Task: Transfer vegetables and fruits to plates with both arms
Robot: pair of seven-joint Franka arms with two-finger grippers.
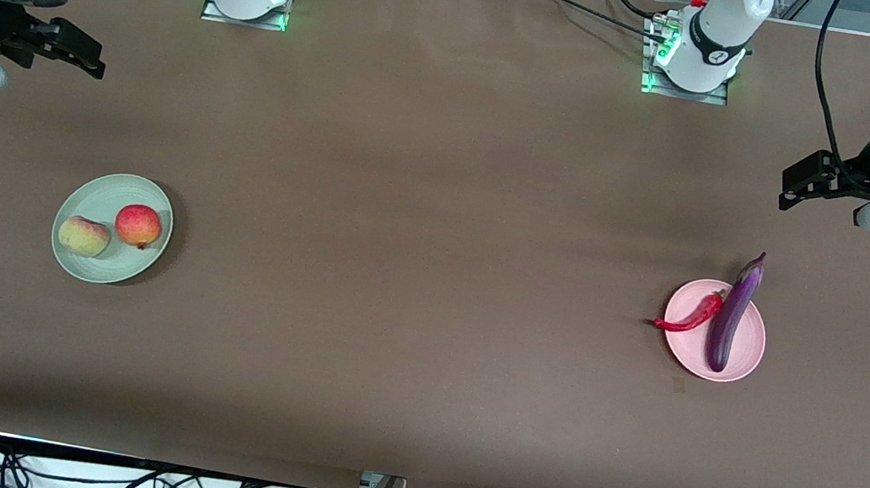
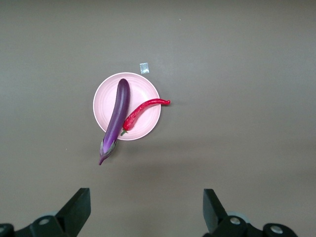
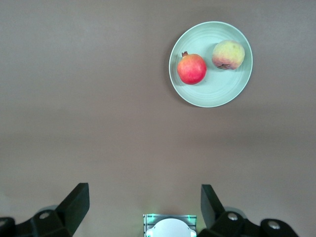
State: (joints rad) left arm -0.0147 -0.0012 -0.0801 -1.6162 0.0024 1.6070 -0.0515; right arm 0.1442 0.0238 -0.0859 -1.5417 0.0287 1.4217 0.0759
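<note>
Mint-green plate [image 1: 110,239] toward the right arm's end of the table, carrying two fruits side by side, just apart: pale yellow-pink peach [image 1: 84,235] and red-orange pomegranate-like fruit [image 1: 138,225] with a small dark crown, the peach slightly nearer the front camera. Same pair visible on the plate [image 3: 211,91] in the right wrist view: red fruit [image 3: 191,68], peach [image 3: 228,54].

Light pink plate [image 1: 747,356] toward the left arm's end. Dark-purple eggplant [image 1: 733,314] lying across it, stem end overhanging the rim on the side toward the robot bases. Red chili pepper [image 1: 689,316] beside the eggplant, green stem close against it, pointed tip poking past the rim onto the brown table [image 1: 413,275]. Same layout in the left wrist view: plate [image 2: 148,89], eggplant [image 2: 116,118], chili [image 2: 143,110], with a small pale scrap [image 2: 144,68] on the table just off the rim.

Right gripper [image 1: 71,48] raised over bare table at its arm's end, fingers [image 3: 74,205] spread wide, holding nothing. Left gripper [image 1: 803,181] likewise raised near its end, fingers [image 2: 76,210] wide apart and empty.
</note>
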